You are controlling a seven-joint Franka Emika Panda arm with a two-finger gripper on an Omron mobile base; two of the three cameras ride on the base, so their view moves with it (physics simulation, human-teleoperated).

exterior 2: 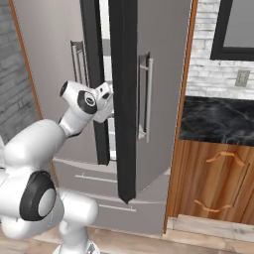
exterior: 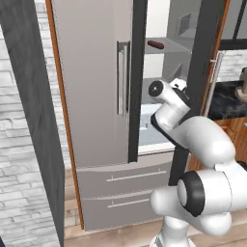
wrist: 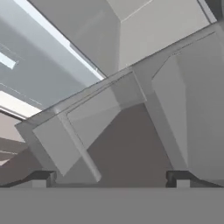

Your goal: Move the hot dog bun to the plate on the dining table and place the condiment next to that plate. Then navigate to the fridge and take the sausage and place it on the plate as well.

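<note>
One sausage (exterior: pixel 156 45) lay on an upper shelf inside the fridge (exterior: pixel 96 96), whose right-hand door stood open. Two drawers sat at its bottom. The claw (wrist: pixel 111 177), jaws spread wide and holding nothing, faced the fridge interior below that shelf.

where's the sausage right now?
In the left base view the sausage lies on an upper shelf inside the open fridge, right of the shut left door, above the open gripper.
</note>
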